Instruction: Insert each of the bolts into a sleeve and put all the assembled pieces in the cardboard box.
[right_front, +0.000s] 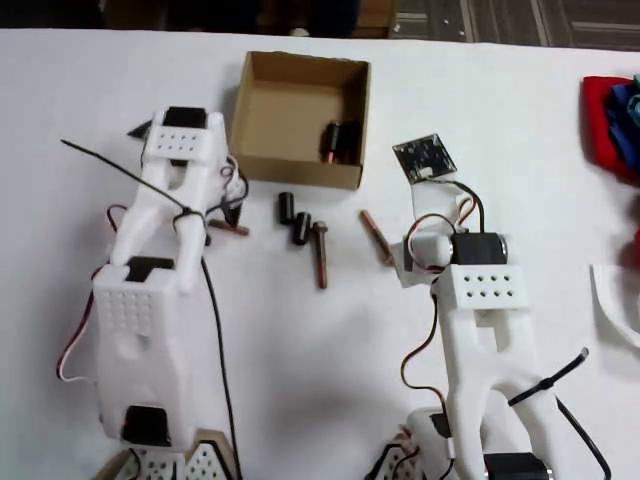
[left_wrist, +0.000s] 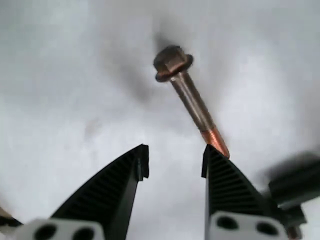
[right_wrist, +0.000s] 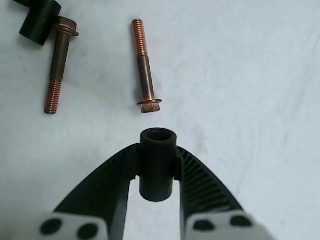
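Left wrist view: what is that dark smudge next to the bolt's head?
Left wrist view: it is the soft shadow of the bolt, falling on the white table. Right wrist view: the nearer bolt casts only a faint, thin shadow.

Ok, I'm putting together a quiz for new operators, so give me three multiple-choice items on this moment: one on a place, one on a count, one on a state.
1. Where is the assembled piece?
A. in the cardboard box
B. in the right jaws
C. in the left jaws

2. How many bolts lie loose on the table?
A. one
B. three
C. five

3. How do the right jaws stand?
A. open and empty
B. shut on a black sleeve
C. shut on a bolt

Answers:
1 A: it lies inside the box.
2 B: one lies before the left jaws and two in the middle.
3 B: the right wrist view shows the sleeve clamped between them.
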